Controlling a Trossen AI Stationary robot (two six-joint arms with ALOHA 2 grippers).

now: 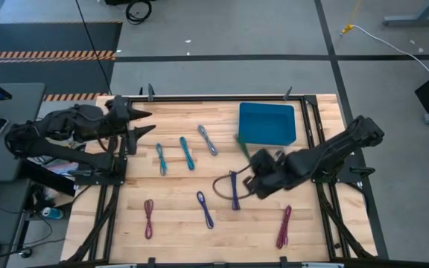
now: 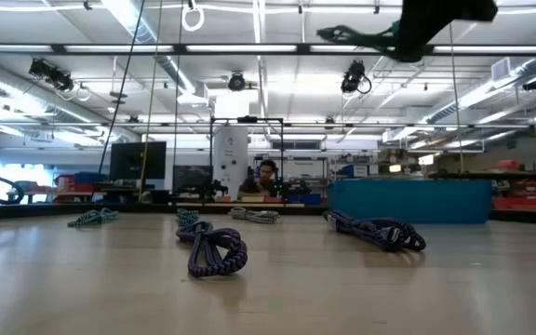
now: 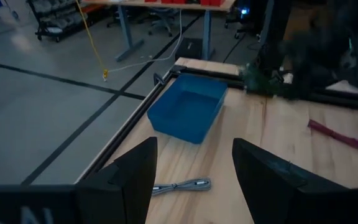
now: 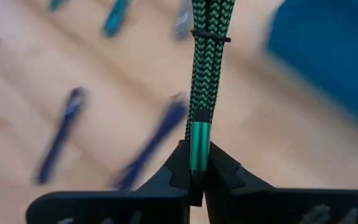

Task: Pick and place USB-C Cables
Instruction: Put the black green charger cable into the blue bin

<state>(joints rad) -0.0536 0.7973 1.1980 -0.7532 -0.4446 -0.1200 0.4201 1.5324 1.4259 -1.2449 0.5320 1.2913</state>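
My right gripper hovers over the table's middle right, just near of the blue bin, and is shut on a green braided USB-C cable. In the low view this cable is high above the table. The other cables lie flat on the wood: two teal, a grey-blue, two blue-purple, a maroon and a magenta. My left gripper waits open over the table's far left. My right gripper pinches the green cable bundle at its plug end between the two fingers. The bundle runs straight out ahead of the fingertips, in line with them, with a black tie round it. It is lifted clear of the table.
The blue bin stands open at the table's far right, its rim close to the right gripper. The grey-blue cable lies ahead of my left fingers. A black metal frame borders the table. A person sits far behind.
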